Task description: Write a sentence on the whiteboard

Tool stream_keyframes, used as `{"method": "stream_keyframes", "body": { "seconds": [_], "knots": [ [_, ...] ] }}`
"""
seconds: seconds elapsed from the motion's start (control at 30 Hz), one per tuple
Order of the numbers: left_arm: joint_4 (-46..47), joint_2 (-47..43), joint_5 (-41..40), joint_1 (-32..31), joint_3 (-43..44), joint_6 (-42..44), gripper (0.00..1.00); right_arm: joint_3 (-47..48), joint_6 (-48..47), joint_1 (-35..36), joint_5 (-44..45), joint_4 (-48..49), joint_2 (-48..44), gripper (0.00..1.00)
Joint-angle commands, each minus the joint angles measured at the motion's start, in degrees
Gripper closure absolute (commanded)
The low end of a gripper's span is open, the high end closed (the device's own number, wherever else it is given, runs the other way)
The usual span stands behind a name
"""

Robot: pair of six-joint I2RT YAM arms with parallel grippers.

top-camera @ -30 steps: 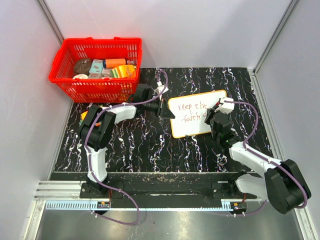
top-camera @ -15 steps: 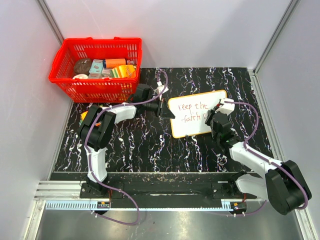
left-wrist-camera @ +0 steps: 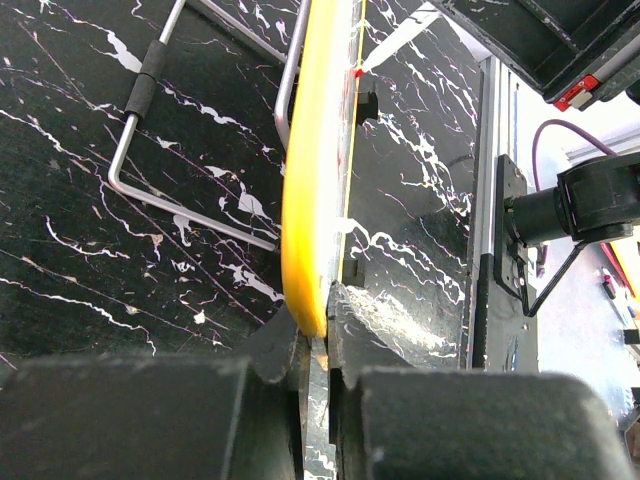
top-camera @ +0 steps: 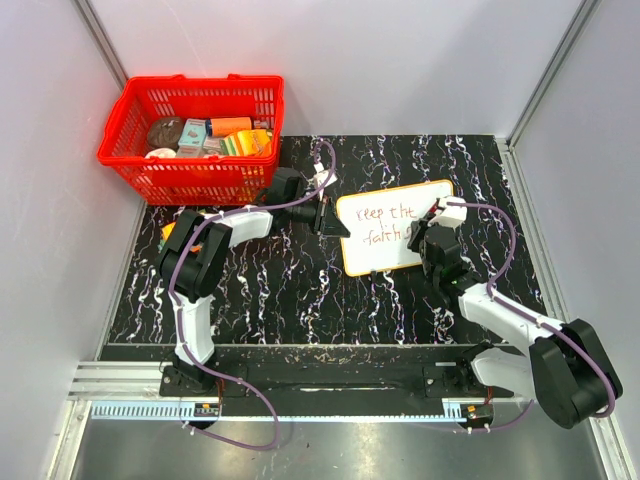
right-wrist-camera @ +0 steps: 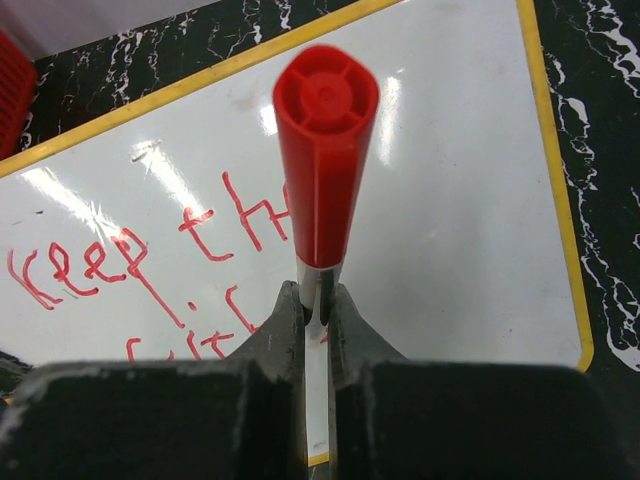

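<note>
The whiteboard (top-camera: 392, 260) lies right of centre on the black marbled table (top-camera: 260, 290). The sentence (top-camera: 386, 225) runs in red marker over its left and middle part, "keep the" above "faith". The left gripper (top-camera: 338, 226) is clamped on the yellow rim at the board's left edge. The right gripper (top-camera: 430, 225), over the board's right part at the end of the second line, is closed on a red marker (right-wrist-camera: 325, 150), and a red basket (top-camera: 190, 185) stands well apart at the far left.
</note>
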Motion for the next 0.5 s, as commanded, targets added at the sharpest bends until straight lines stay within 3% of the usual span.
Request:
{"method": "stream_keyframes", "body": {
  "seconds": [0.0,0.27,0.47],
  "knots": [
    [-5.9,3.1,-5.2,-1.6,-2.1,8.8,1.0,0.3,1.6,0.3,-2.5,1.6,-1.0,1.0],
    [-5.8,3.1,-5.1,-1.6,-2.1,8.8,1.0,-0.4,-0.3,0.3,-2.0,-0.4,-10.5,1.0],
    [-5.9,3.2,-5.1,-1.6,-2.1,8.8,1.0,2.0,-3.4,0.3,1.7,-1.9,-9.2,1.0]
  ]
}}
